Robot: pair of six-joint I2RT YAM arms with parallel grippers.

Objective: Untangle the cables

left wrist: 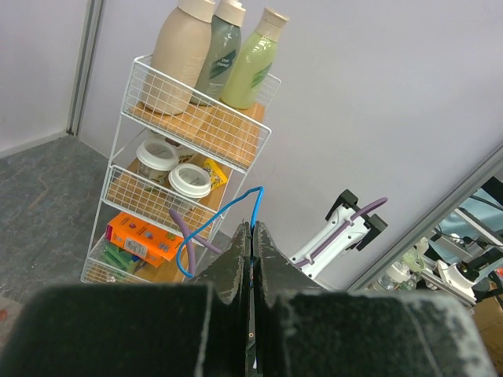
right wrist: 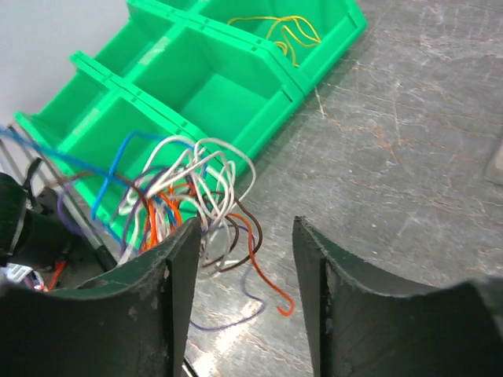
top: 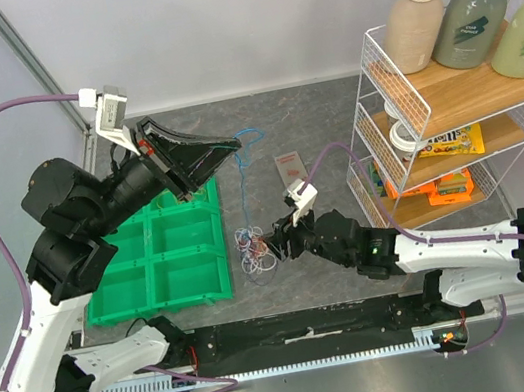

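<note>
Step in hand, by my read: drawing one strand out of the knot. Left tool [top: 231, 147], upper-mid of the top view, is raised well above the counter [top: 318, 110] w/ jaws pressed together, pinching the blue cable [left wrist: 259, 189]. That strand runs down from the tips to the tangle of cables [top: 254, 248] hanging above the counter at frame centre, just right of the green bin tray [top: 183, 235]. Right tool [right wrist: 244, 236] sits low beside the tangle, jaws spread apart, nothing btwn them. Its wrist view shows white, orange, brown & purple loops just ahead-left of the fingers; touching or not, can't tell. One yellow cable [right wrist: 287, 31] lies in a far compartment of the tray, top of that view. Next move prob. needs the right tool to pin or grip the bundle while the left draws blue free. Risk: whole clump moves w/ it.
</note>
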